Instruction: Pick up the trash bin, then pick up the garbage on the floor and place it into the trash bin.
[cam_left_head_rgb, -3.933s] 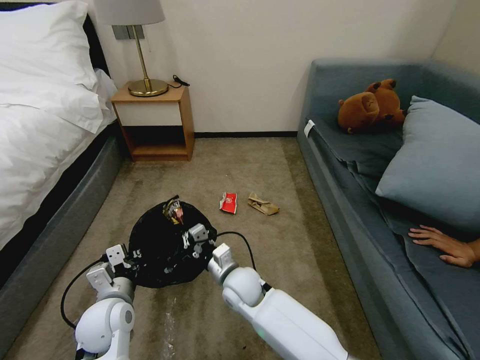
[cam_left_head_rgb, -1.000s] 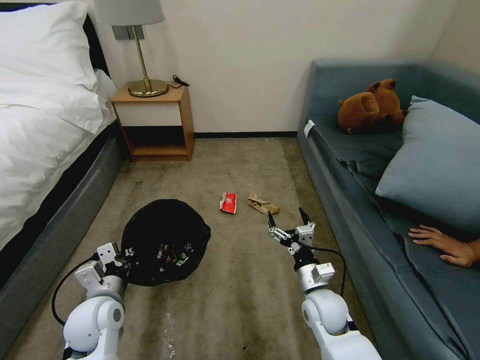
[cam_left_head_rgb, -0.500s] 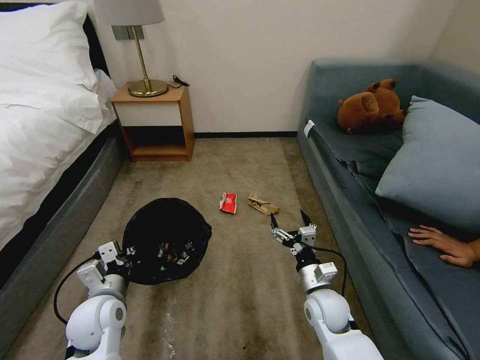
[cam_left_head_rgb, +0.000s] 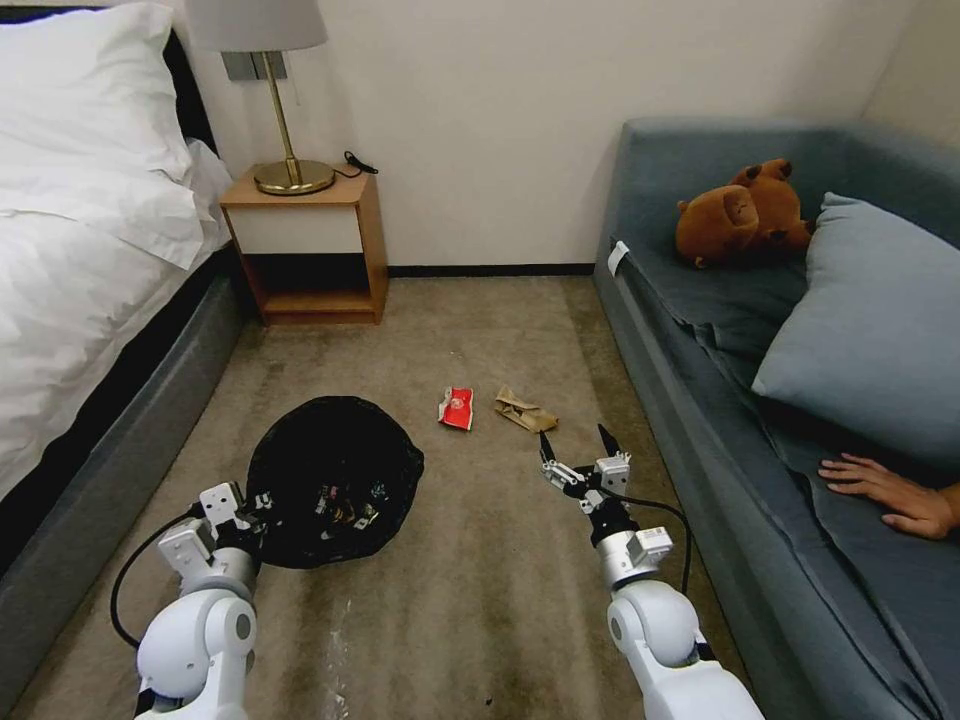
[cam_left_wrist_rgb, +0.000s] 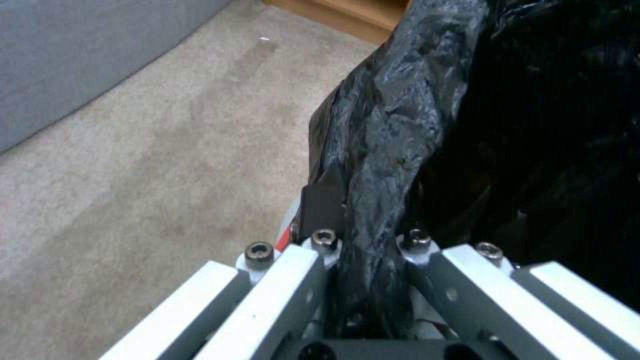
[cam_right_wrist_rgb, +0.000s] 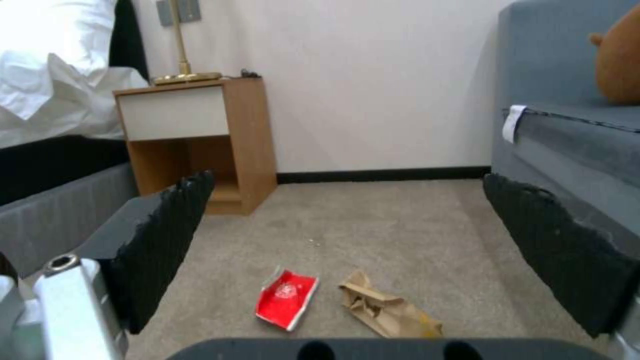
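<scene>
Wooden nightstand (cam_left_head_rgb: 305, 250) w/ open lower shelf stands at the far wall, brass lamp (cam_left_head_rgb: 285, 120) on top. White-sheeted bed (cam_left_head_rgb: 90, 230) on grey base runs along the left; blue-grey sofa (cam_left_head_rgb: 760, 330) along the right, w/ brown plush toy (cam_left_head_rgb: 745, 212) and a grey-blue cushion (cam_left_head_rgb: 880, 310) on it. A person's hand (cam_left_head_rgb: 885, 490) lies flat on the sofa seat, not touching any task item. Nothing lies btwn the right claw and the litter, just bare carpet.

Floor is beige short-pile carpet (cam_left_head_rgb: 480, 600) w/ darker streaks; plain cream wall, dark skirting.

Round trash bin lined w/ crinkled black plastic bag (cam_left_head_rgb: 335, 480) is low on the left, some small litter visible inside. Left gripper (cam_left_head_rgb: 250, 505) is clamped on the bin's near rim; in the left wrist view the fingers (cam_left_wrist_rgb: 320, 240) pinch the bag fold at the edge. Left arm reaches fwd from bottom left, wrist bent toward the bin.

Red-white crumpled wrapper (cam_left_head_rgb: 457, 406) and crumpled brown paper bag (cam_left_head_rgb: 525, 410) lie on the carpet mid-room, just beside each other, not touching. Right gripper (cam_left_head_rgb: 577, 450) hovers near the paper bag, on the robot's side of it, jaws spread wide and empty, tips pointing fwd at the litter. Right wrist view frames wrapper (cam_right_wrist_rgb: 287, 299) and bag (cam_right_wrist_rgb: 387, 307) btwn the black pads (cam_right_wrist_rgb: 163, 240).
</scene>
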